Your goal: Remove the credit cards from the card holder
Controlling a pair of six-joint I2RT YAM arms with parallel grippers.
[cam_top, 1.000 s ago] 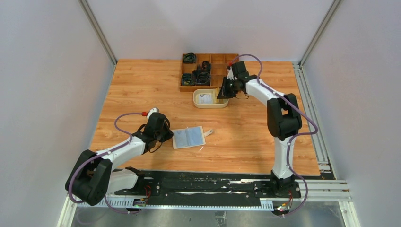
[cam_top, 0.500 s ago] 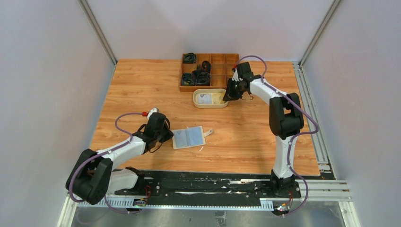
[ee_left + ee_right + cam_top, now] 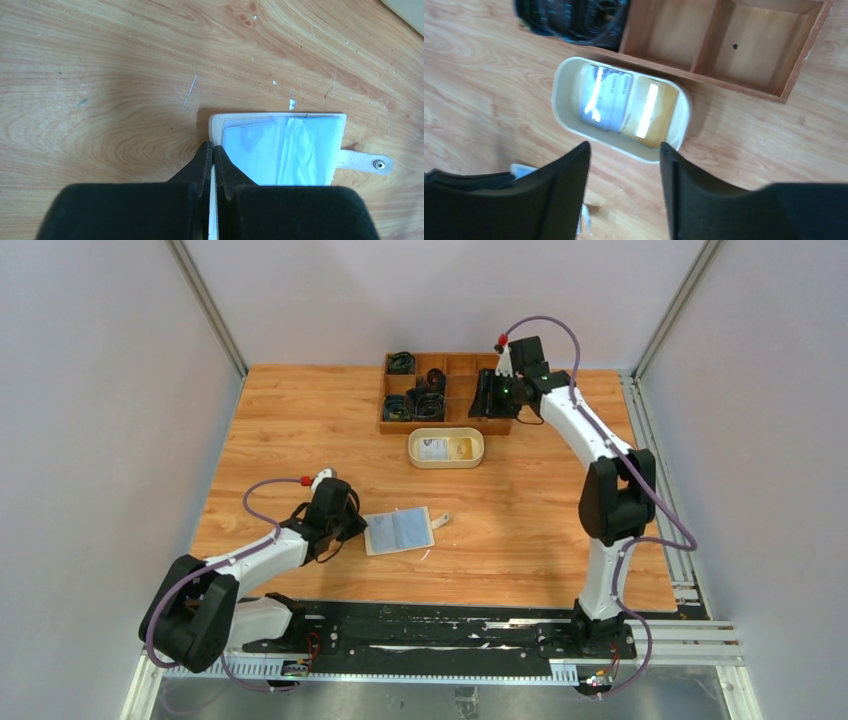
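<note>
The card holder lies open on the table in front of the left arm, its pale blue pockets facing up and its snap tab pointing right. My left gripper is shut on the holder's left edge; a thin strip of that edge shows between the jaws. Two credit cards lie side by side in the cream oval dish: a pale blue-grey one and a yellow one. My right gripper hangs open and empty just behind the dish. In the top view it is over the wooden tray.
A wooden compartment tray stands at the back behind the dish, with coiled black cables in its left cells. The two cells seen in the right wrist view are bare. Grey walls close in the table on three sides.
My right gripper rose from the dish's right end, drew back over the wooden tray and is now opening. The yellow card now lies uncovered in the dish. The left arm has not moved.
</note>
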